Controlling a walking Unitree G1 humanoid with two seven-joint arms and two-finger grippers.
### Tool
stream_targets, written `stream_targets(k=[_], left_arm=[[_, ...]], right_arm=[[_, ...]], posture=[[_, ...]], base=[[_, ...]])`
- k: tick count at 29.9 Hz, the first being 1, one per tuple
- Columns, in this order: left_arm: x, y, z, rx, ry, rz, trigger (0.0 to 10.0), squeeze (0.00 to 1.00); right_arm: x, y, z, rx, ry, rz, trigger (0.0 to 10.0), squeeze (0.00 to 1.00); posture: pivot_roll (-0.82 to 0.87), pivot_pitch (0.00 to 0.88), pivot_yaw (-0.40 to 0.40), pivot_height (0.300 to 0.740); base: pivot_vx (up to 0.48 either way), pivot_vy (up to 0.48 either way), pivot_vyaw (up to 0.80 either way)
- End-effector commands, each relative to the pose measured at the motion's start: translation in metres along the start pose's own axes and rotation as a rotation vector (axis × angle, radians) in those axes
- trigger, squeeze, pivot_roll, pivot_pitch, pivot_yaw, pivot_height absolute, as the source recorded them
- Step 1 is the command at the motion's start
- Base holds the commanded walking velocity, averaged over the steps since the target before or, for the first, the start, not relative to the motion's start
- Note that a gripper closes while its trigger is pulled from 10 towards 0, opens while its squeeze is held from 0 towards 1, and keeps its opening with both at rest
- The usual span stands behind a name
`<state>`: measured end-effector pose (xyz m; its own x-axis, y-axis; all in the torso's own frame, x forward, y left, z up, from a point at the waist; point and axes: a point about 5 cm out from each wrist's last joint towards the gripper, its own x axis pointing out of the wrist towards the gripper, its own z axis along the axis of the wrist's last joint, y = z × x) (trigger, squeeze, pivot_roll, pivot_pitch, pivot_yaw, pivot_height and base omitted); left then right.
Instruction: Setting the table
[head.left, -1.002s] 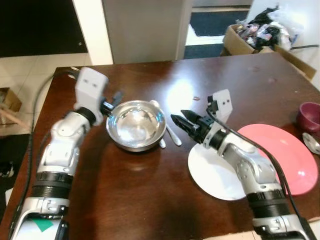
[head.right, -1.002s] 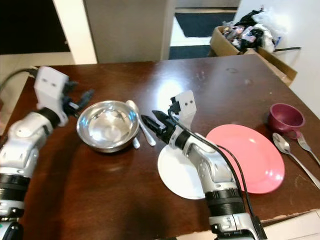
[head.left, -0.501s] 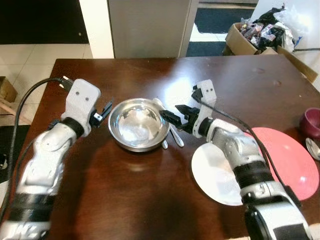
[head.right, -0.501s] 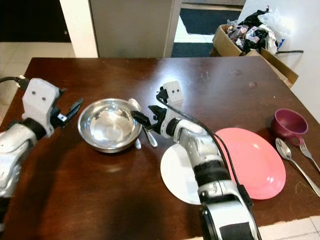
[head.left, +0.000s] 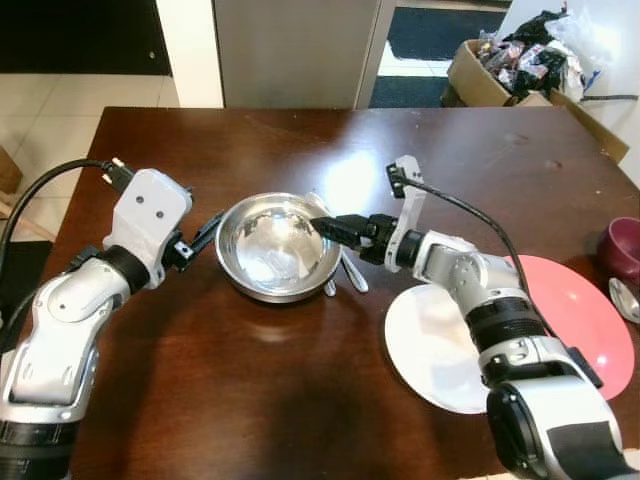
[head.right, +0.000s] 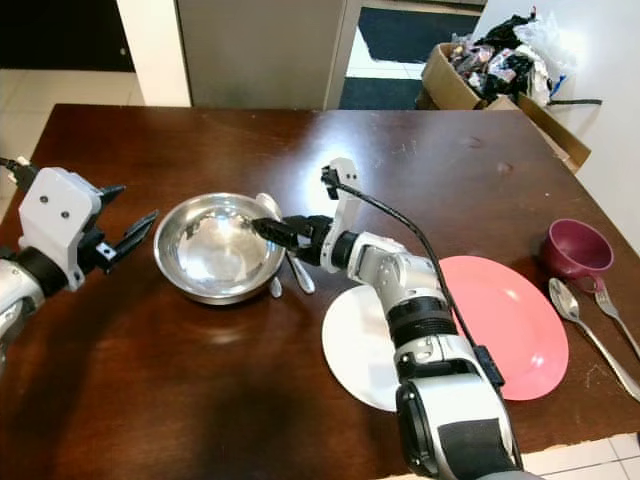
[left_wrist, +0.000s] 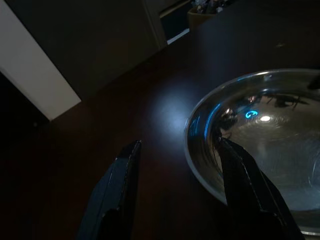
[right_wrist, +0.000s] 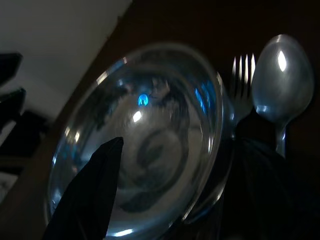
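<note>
**Seating both pincers on the bowl rim before any lift**

Right gripper (head.right: 268, 228) spread apart across the near rim of the shiny round steel bowl (head.right: 215, 247) – one finger inside, one outside, not yet closed. Left gripper (head.right: 128, 232) also apart, just beside the opposite rim, short of contact. Silver spoon (right_wrist: 282, 82) and silver fork (right_wrist: 244, 75) just past the right fingers, by the outer wall. Flat white plate (head.right: 352, 352) behind that wrist on the dark brown wooden table (head.right: 200, 400), pink plate (head.right: 510, 320) further out. Best to close squarely on the rim, clear of the cutlery – polished steel probably slips
</note>
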<state>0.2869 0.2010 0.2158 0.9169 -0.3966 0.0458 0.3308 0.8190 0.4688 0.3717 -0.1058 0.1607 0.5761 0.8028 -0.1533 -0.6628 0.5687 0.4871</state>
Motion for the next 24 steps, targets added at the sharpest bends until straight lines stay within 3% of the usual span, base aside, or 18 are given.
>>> stream_targets(k=[1,12,13,14,15,17,18,24], left_arm=[[-0.004,-0.001,0.0,-0.004,0.012,0.007,10.0,0.0],[-0.009,-0.001,-0.001,-0.008,0.033,0.03,10.0,0.0],[-0.009,-0.002,-0.002,-0.008,0.036,0.033,10.0,0.0],[-0.009,-0.002,-0.002,-0.008,0.037,0.036,10.0,0.0],[-0.009,-0.002,-0.002,-0.009,0.04,0.039,10.0,0.0],[-0.009,-0.002,-0.003,-0.009,0.042,0.042,10.0,0.0],[-0.008,-0.002,-0.003,-0.01,0.043,0.044,10.0,0.0],[-0.006,-0.005,-0.004,-0.018,0.045,0.052,10.0,0.0]], right_arm=[[0.003,0.0,-0.005,-0.006,0.05,0.002,10.0,0.0],[0.009,-0.001,-0.014,0.035,0.1,0.004,10.0,0.0],[0.009,-0.002,-0.016,0.044,0.108,-0.003,6.2,0.0],[0.009,-0.003,-0.018,0.048,0.113,-0.008,6.2,0.0],[0.01,-0.004,-0.019,0.053,0.115,-0.015,2.5,0.0],[0.01,-0.004,-0.021,0.056,0.116,-0.022,2.0,0.0],[0.01,-0.005,-0.022,0.062,0.116,-0.033,0.0,0.0],[0.006,-0.014,-0.028,0.096,0.081,-0.099,0.0,0.0]], posture=[[0.0,0.113,-0.07,0.74],[0.02,0.122,-0.08,0.74],[0.02,0.122,-0.08,0.74],[0.02,0.122,-0.08,0.74],[0.02,0.122,-0.08,0.74],[0.02,0.118,-0.081,0.74],[0.02,0.118,-0.081,0.74],[0.02,0.106,-0.077,0.74]], base=[[0.0,0.0,0.0],[0.0,0.0,0.0],[0.0,0.0,0.0],[0.0,0.0,0.0],[0.0,0.0,0.0],[0.0,0.0,0.0],[0.0,0.0,0.0],[0.0,0.0,0.0]])
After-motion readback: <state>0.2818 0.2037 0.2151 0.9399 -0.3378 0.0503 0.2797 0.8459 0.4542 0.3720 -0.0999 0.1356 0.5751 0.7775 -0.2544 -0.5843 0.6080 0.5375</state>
